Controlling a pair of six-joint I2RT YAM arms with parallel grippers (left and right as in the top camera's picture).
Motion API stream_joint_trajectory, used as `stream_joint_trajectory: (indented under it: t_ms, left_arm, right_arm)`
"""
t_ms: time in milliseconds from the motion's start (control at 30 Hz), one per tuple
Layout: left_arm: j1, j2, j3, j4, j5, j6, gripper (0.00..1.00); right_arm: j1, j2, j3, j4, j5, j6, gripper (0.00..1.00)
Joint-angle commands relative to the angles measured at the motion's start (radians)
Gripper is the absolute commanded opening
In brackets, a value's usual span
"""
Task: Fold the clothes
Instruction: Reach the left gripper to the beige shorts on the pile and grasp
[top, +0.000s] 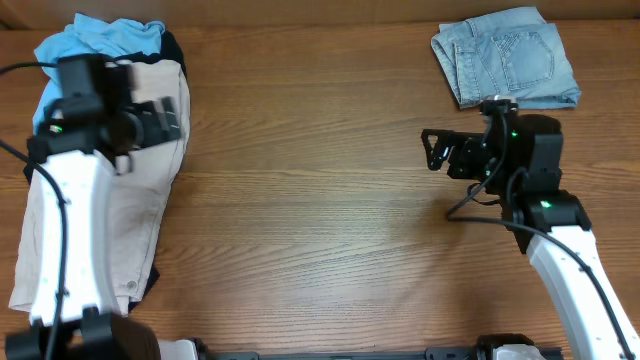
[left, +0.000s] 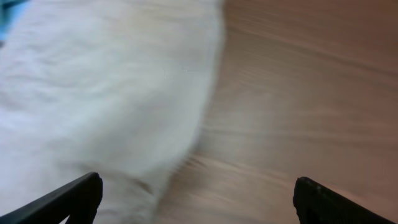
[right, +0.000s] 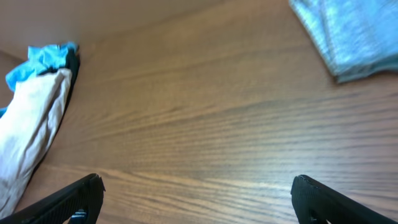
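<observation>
The beige khaki shorts (top: 140, 215) lie lengthwise along the left side of the table, over a black garment (top: 152, 285) that peeks out at the bottom edge. A light-blue shirt (top: 100, 40) lies bunched at their far end. My left gripper (top: 165, 118) is open and empty above the shorts' upper right edge; in the left wrist view (left: 196, 199) the blurred shorts (left: 93, 93) fill the left half. My right gripper (top: 436, 150) is open and empty over bare wood; its wrist view (right: 196, 199) shows the shorts (right: 31, 130) far left.
Folded light-blue denim shorts (top: 508, 55) lie at the far right of the table, behind my right arm, and show in the right wrist view (right: 348, 37). Bare wooden tabletop (top: 310, 200) spans the middle between the arms.
</observation>
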Motion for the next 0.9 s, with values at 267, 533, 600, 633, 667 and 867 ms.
stream_joint_trajectory:
  t_ms: [267,533,600,633,667,867]
  left_arm:
    - [0.417,0.278,0.044,0.249,0.151,0.338,0.89]
    - [0.546,0.447,0.044,0.351,0.201,0.444,0.82]
    - [0.557,0.470,0.044,0.368,0.197,0.467,0.81]
    - [0.565,0.485,0.044,0.383,0.199,0.470,0.81]
    - [0.573,0.498,0.044,0.396,0.203,0.469,0.81]
    - [0.593,0.563,0.044,0.416,0.228,0.472,0.74]
  right_arm:
    - [0.005,0.032,0.028,0.000,-0.052,-0.004,1.00]
    - [0.005,0.032,0.027,-0.081,-0.048,-0.004,1.00]
    - [0.005,0.032,0.027,-0.093,-0.048,-0.004,1.00]
    - [0.005,0.032,0.027,-0.100,-0.048,-0.004,1.00]
    - [0.005,0.032,0.027,-0.105,-0.048,-0.004,1.00]
    - [0.005,0.032,0.027,-0.117,-0.048,-0.004,1.00]
